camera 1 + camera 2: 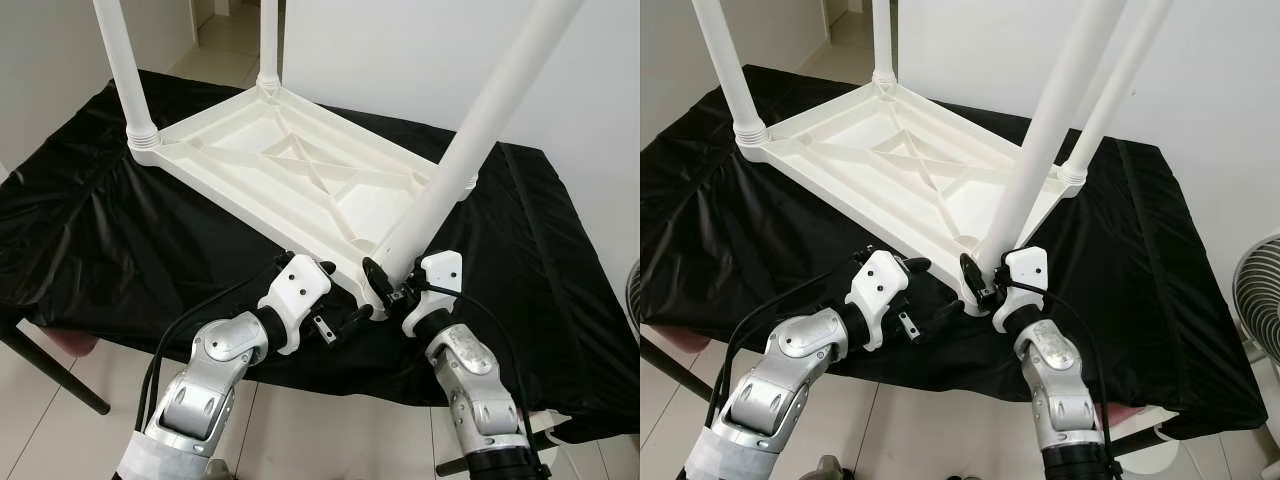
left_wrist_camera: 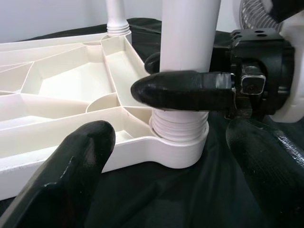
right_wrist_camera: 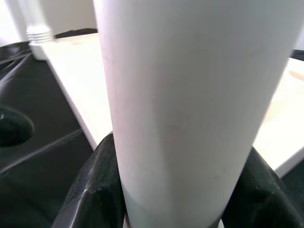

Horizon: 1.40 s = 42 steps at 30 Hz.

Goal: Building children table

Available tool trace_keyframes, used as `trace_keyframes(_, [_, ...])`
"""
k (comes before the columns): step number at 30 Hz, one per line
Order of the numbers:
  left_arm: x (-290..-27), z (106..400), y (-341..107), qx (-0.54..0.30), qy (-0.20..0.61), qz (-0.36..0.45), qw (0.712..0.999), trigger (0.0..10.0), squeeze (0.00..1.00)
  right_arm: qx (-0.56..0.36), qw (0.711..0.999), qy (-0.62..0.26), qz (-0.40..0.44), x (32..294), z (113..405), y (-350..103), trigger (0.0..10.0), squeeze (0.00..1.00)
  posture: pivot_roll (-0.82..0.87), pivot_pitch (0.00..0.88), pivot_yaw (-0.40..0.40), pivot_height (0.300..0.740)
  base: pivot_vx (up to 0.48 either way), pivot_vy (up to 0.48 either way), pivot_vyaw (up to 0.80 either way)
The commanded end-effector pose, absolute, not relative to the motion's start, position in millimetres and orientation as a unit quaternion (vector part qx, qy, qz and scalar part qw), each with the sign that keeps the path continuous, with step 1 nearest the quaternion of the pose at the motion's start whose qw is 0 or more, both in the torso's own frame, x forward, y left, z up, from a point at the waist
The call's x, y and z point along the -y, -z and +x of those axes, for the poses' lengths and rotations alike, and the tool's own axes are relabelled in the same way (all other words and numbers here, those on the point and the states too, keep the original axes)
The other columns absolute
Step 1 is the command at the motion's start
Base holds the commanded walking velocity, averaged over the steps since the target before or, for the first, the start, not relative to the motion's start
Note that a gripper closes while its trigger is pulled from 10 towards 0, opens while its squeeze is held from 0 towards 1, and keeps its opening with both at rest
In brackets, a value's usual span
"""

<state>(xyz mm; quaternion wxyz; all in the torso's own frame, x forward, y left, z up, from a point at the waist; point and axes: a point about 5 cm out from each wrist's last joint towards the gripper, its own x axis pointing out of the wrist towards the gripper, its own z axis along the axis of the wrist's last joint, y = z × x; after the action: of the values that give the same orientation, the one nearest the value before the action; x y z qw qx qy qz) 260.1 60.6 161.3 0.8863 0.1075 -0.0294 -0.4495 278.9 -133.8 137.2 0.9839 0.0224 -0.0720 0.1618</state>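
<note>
A white plastic children's table [image 1: 232,196] lies upside down on a black cloth, its ribbed underside facing up. White legs stand in the far left corner [image 1: 124,70], the back corner [image 1: 268,40] and the right corner [image 1: 1110,100]. The near leg [image 1: 470,140] leans in the near corner socket [image 2: 178,142]. My right gripper [image 1: 386,282] is shut on this leg just above the socket, with fingers [image 3: 95,190] pressed to both sides. Just left of that corner, my left gripper [image 1: 345,297] is open, with its fingers [image 2: 71,175] apart and pointing at the socket.
The black cloth [image 1: 120,250] covers a work table whose near edge runs just under my wrists. A fan [image 1: 1262,290] stands on the floor at the right. White walls rise behind, and a doorway [image 1: 225,30] opens at the back left.
</note>
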Motion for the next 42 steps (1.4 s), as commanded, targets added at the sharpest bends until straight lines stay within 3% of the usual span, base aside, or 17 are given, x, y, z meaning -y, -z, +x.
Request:
trace_keyframes(1, [-57.2, 261.0, -160.9, 0.031, 0.437, 0.106, 0.893, 10.0, 0.00, 0.056, 0.991, -0.114, 0.037, 144.9, 275.4, -131.9, 0.0, 0.00, 0.09, 0.098, -0.077, 0.740, 0.000, 0.000, 0.00])
trace_keyframes(3, [-57.2, 261.0, -160.9, 0.031, 0.437, 0.106, 0.893, 10.0, 0.00, 0.056, 0.991, -0.114, 0.037, 144.9, 275.4, -131.9, 0.0, 0.00, 0.09, 0.098, -0.077, 0.740, 0.000, 0.000, 0.00])
trace_keyframes(11, [-58.8, 261.6, -160.8, 0.030, 0.432, 0.106, 0.895, 10.0, 0.00, 0.027, 0.998, 0.062, -0.012, 155.9, 260.7, -129.4, 0.0, 0.00, 0.10, 0.097, -0.085, 0.740, 0.000, 0.000, 0.00])
trace_keyframes(16, [-57.2, 262.5, -161.5, 0.032, 0.433, 0.105, 0.895, 10.0, 0.00, 0.023, 0.997, 0.068, -0.007, 156.6, 261.7, -129.6, 0.0, 0.00, 0.09, 0.092, -0.083, 0.740, 0.000, 0.000, 0.00])
trace_keyframes(17, [-56.8, 262.9, -161.7, 0.033, 0.433, 0.105, 0.894, 10.0, 0.00, 0.020, 0.997, 0.069, -0.006, 156.2, 263.1, -129.2, 8.9, 0.00, 0.10, 0.085, -0.082, 0.740, 0.000, 0.000, 0.00])
trace_keyframes(19, [-56.7, 263.1, -161.8, 0.033, 0.434, 0.106, 0.894, 10.0, 0.00, 0.018, 0.997, 0.070, -0.006, 156.0, 264.1, -128.9, 8.9, 0.00, 0.10, 0.085, -0.082, 0.740, 0.000, 0.000, 0.00])
trace_keyframes(20, [-57.0, 263.6, -162.0, 0.034, 0.434, 0.107, 0.894, 10.0, 0.00, 0.020, 0.998, 0.060, -0.002, 155.0, 266.5, -129.5, 10.0, 0.00, 0.10, 0.083, -0.082, 0.740, 0.000, 0.000, 0.00])
trace_keyframes(22, [-57.4, 264.4, -162.3, 0.034, 0.433, 0.108, 0.894, 10.0, 0.00, 0.021, 0.999, 0.040, 0.011, 151.9, 269.8, -130.5, 10.0, 0.00, 0.10, 0.077, -0.079, 0.740, 0.000, 0.000, 0.00])
trace_keyframes(23, [-57.4, 264.6, -162.5, 0.035, 0.433, 0.108, 0.894, 10.0, 0.00, 0.023, 0.999, 0.013, 0.022, 147.7, 272.1, -131.5, 10.0, 1.00, 0.10, 0.077, -0.079, 0.740, 0.000, 0.000, 0.00])
trace_keyframes(25, [-57.4, 264.6, -162.6, 0.035, 0.434, 0.109, 0.894, 10.0, 0.00, 0.023, 0.999, -0.005, 0.029, 144.8, 273.3, -132.0, 10.0, 1.00, 0.10, 0.077, -0.079, 0.740, 0.000, 0.000, 0.00])
trace_keyframes(33, [-58.1, 263.5, -162.9, 0.036, 0.433, 0.112, 0.894, 10.0, 0.00, 0.028, 0.977, -0.209, 0.028, 136.8, 277.4, -138.3, 10.0, 1.00, 0.12, 0.063, -0.087, 0.740, 0.000, 0.000, 0.00])
trace_keyframes(36, [-58.5, 263.6, -162.9, 0.036, 0.432, 0.112, 0.894, 10.0, 0.00, 0.022, 0.972, -0.233, 0.022, 139.2, 277.2, -138.0, 10.0, 1.00, 0.12, 0.063, -0.087, 0.740, 0.000, 0.000, 0.00])
trace_keyframes(37, [-58.9, 263.8, -163.1, 0.036, 0.431, 0.112, 0.894, 10.0, 0.00, 0.020, 0.964, -0.265, 0.006, 142.3, 276.9, -138.6, 10.0, 0.22, 0.12, 0.061, -0.088, 0.740, 0.000, 0.000, 0.00])
trace_keyframes(38, [-58.9, 263.8, -163.1, 0.036, 0.431, 0.112, 0.894, 10.0, 0.00, 0.020, 0.964, -0.265, 0.006, 142.3, 276.9, -138.6, 10.0, 0.22, 0.12, 0.061, -0.088, 0.740, 0.000, 0.000, 0.00])
trace_keyframes(39, [-59.1, 264.1, -163.1, 0.036, 0.431, 0.113, 0.895, 10.0, 0.00, 0.014, 0.956, -0.293, -0.001, 147.0, 277.6, -138.7, 10.0, 0.00, 0.12, 0.057, -0.090, 0.740, 0.000, 0.000, 0.00])
trace_keyframes(42, [-59.4, 264.4, -163.6, 0.037, 0.430, 0.114, 0.895, 10.0, 0.00, 0.009, 0.943, -0.331, -0.018, 157.2, 280.6, -139.7, 10.0, 0.00, 0.13, 0.053, -0.092, 0.740, 0.000, 0.000, 0.00])
